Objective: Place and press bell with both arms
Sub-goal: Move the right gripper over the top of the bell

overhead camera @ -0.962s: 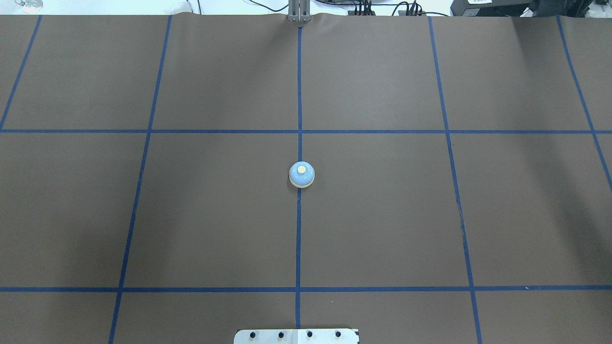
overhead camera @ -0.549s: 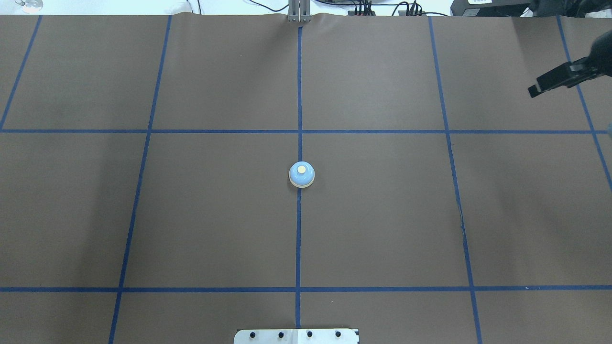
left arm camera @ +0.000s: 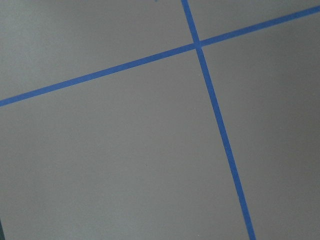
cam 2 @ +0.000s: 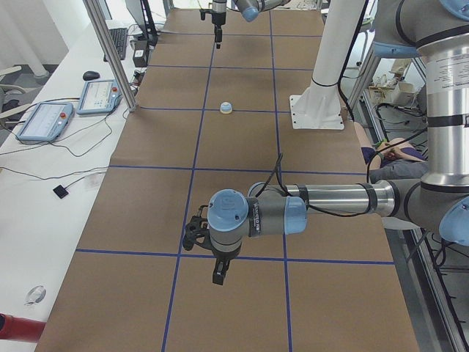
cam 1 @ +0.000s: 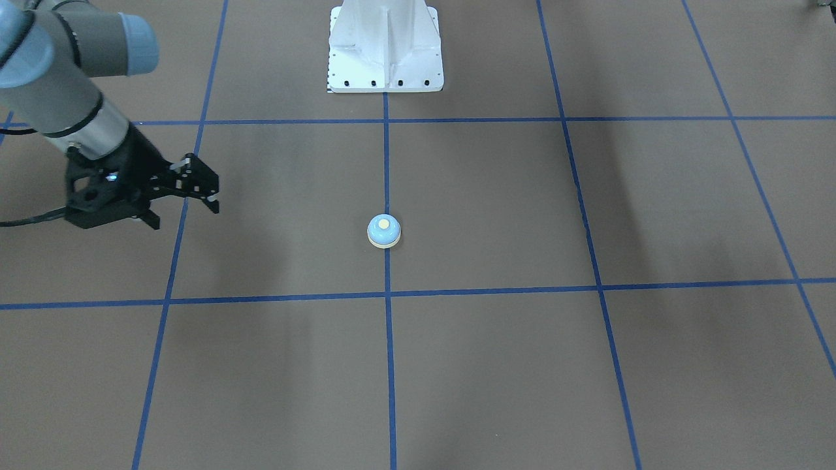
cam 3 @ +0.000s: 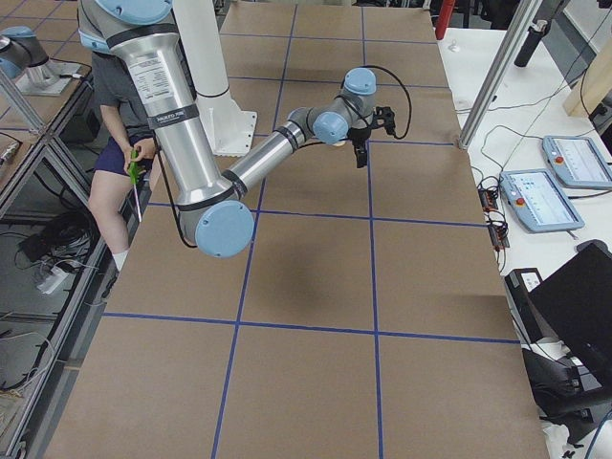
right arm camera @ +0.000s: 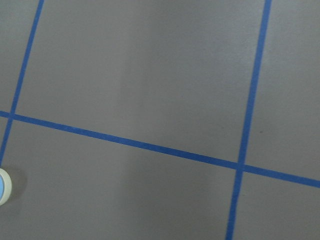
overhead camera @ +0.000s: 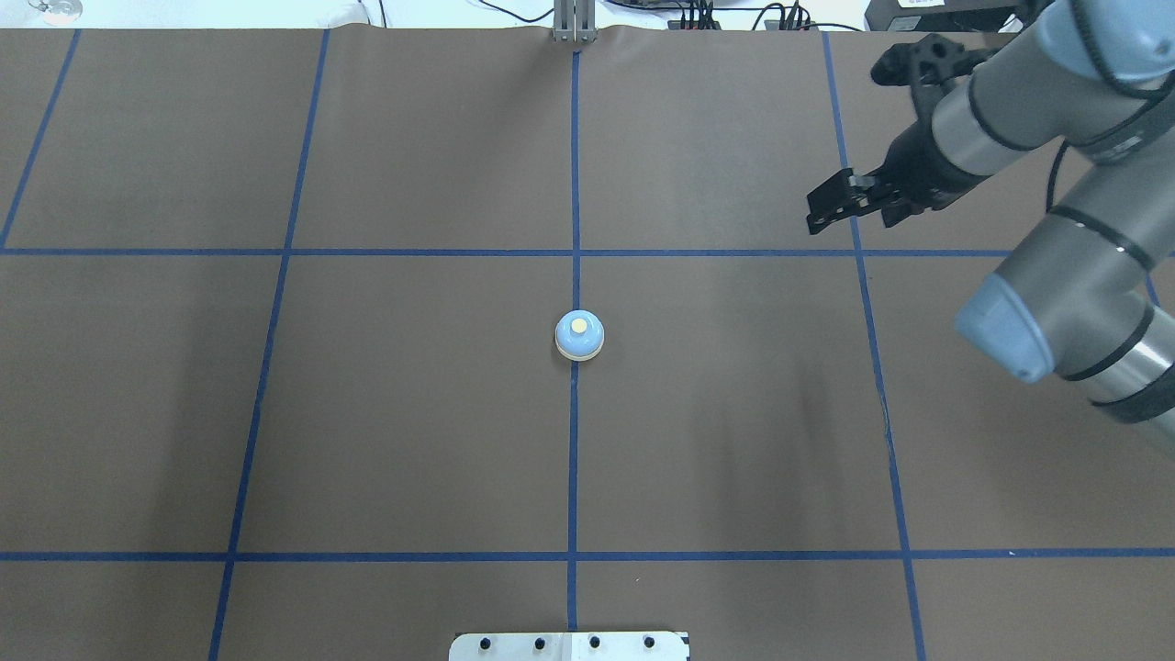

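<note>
The light-blue bell (overhead camera: pixel 579 335) with its cream button stands upright at the table's centre on the blue middle line; it also shows in the front view (cam 1: pixel 384 231), the left view (cam 2: pixel 226 108) and at the right wrist view's lower left edge (right arm camera: pixel 2 186). My right gripper (overhead camera: pixel 849 216) hangs open and empty above the table, well to the right of the bell and a little beyond it; it also shows in the front view (cam 1: pixel 186 214). My left gripper (cam 2: pixel 218 277) shows only in the left view, far from the bell, so I cannot tell whether it is open.
The table is covered in brown paper (overhead camera: pixel 413 413) with a blue tape grid. The white pedestal (cam 1: pixel 385 46) stands at the robot's side of the table. Screens and cables (cam 2: pixel 73 110) lie along the far edge.
My right arm has come in from the right edge and its gripper has moved left towards the middle. The bell has not moved.
</note>
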Action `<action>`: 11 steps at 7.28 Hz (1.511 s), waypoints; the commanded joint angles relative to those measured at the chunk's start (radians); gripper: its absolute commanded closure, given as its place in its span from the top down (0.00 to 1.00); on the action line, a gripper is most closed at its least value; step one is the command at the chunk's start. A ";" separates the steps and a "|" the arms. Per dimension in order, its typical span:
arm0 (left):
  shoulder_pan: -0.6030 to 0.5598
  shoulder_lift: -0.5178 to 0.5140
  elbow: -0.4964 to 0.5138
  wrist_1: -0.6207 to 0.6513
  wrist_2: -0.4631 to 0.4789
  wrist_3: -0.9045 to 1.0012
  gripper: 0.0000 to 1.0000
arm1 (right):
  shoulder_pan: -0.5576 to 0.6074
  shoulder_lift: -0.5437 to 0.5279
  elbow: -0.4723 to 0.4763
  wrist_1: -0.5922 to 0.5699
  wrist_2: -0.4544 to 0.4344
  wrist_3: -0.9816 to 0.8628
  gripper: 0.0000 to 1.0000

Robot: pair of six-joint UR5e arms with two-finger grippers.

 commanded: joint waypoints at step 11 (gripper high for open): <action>0.003 -0.001 -0.031 -0.002 0.016 -0.020 1.00 | -0.340 0.457 -0.406 -0.106 -0.286 0.338 0.00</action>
